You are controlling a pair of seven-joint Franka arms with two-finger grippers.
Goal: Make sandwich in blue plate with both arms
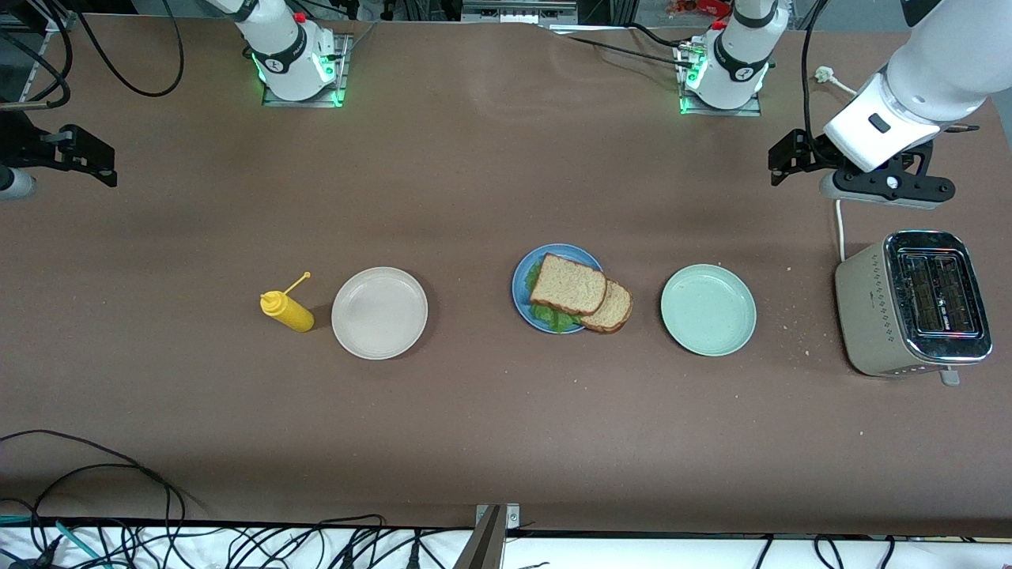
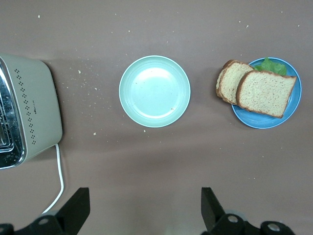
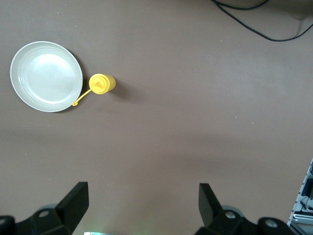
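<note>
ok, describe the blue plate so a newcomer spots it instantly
Three round plates line the middle of the brown table. The blue plate is the middle one, between the cream-white plate and pale green plate. Only it holds food: the sandwich.

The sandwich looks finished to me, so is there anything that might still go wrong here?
Two things, perhaps. The lower bread slice sticks out past the rim of the blue plate, so the sandwich might slide apart if the plate is nudged. Also, the yellow bottle stands upright close beside the white plate; an arm reaching there might tip it.
</note>
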